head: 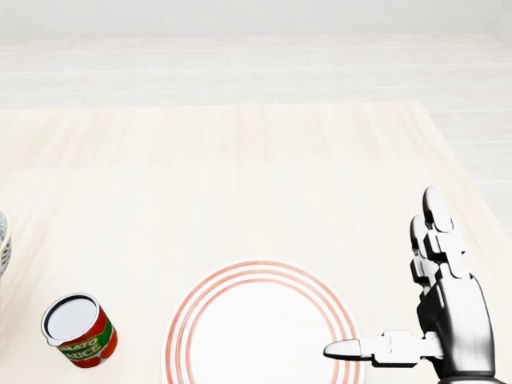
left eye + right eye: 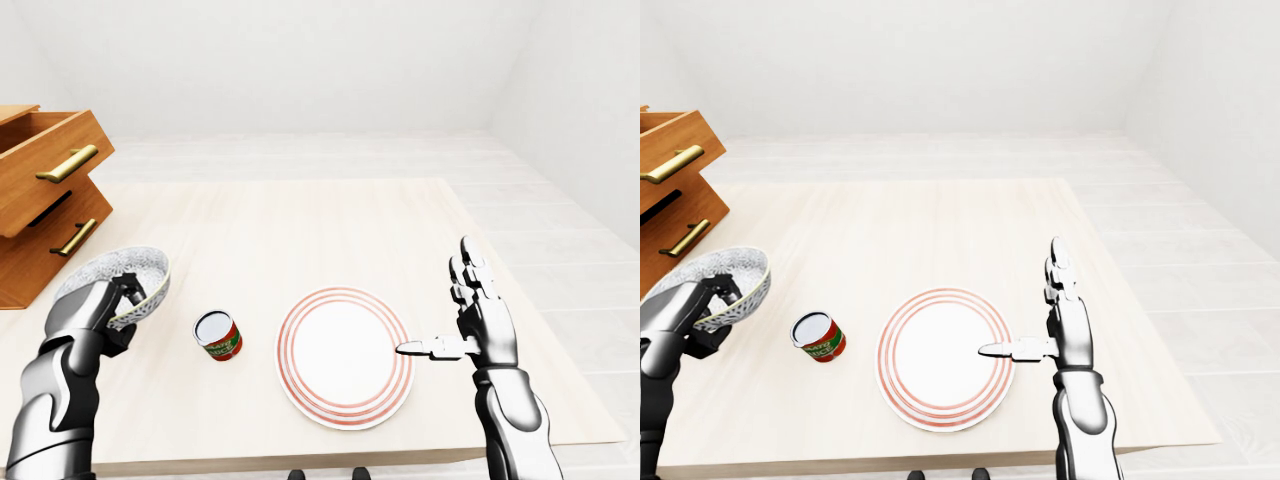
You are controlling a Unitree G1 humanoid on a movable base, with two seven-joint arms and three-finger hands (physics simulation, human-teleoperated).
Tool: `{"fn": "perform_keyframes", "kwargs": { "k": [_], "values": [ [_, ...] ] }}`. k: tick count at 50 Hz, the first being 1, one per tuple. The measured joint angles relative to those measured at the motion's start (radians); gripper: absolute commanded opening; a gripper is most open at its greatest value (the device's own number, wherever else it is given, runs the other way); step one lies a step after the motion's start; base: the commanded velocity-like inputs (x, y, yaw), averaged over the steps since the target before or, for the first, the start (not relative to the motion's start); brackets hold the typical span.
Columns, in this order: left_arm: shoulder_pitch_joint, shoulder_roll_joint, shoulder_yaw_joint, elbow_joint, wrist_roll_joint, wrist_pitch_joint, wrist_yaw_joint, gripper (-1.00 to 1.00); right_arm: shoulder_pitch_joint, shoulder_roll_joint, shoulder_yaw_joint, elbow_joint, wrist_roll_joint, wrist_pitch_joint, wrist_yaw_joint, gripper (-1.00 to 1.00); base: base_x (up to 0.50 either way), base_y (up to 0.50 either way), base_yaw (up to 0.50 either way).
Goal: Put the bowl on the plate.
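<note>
1. My left hand (image 2: 100, 310) has the bowl (image 2: 120, 278) up off the table (image 2: 300, 230), at the left edge of the left-eye view; the fingers are curled over the near rim, pinching the bowl wall between them
2. The bowl is tipped: its opening faces up and toward the top left of that view, the rim edge nearest my fingers sitting lower than the far edge. It is round, so I read no long axis, only the tilt
3. In the head view just a sliver of the bowl's patterned rim shows at the left edge
4. My right hand (image 2: 480, 320) is empty, fingers straight and standing close together, pointing toward the top of the view, with the thumb (image 1: 356, 349) stuck out sideways to the left
5. That thumb tip reaches over the right rim of the plate (image 2: 345, 355); I cannot tell whether it touches or only hovers there
6. The red-ringed plate lies flat on the table, off to the right of my left fingers and clear of the bowl
7. A tomato sauce can (image 2: 217, 335) stands upright between the bowl-holding fingers and the plate, apart from both
8. A wooden drawer unit (image 2: 45, 190) with brass handles sits beyond my left fingers, its top drawer pulled open
</note>
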Motion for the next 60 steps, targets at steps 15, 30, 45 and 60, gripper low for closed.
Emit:
{"fn": "perform_keyframes", "kwargs": {
  "k": [15,30,45,60],
  "values": [
    [-0.024,0.000,0.036,-0.187,0.029,0.028,-0.144,-1.00,0.004,0.001,0.002,-0.003,0.001,0.000,-0.001,1.00,0.00,0.00,0.00],
    [-0.090,-0.010,0.027,-0.338,0.045,0.077,-0.285,-1.00,0.002,0.000,0.001,-0.018,0.000,0.000,0.000,1.00,0.00,0.00,0.00],
    [-0.159,-0.040,-0.022,-0.439,0.061,0.109,-0.378,-1.00,-0.003,0.000,0.003,-0.017,-0.003,0.000,-0.002,1.00,0.00,0.00,0.00],
    [-0.241,-0.090,-0.102,-0.498,0.088,0.109,-0.447,-1.00,-0.005,0.000,0.008,-0.011,-0.005,0.000,-0.006,1.00,0.00,0.00,0.00]
  ]
}}
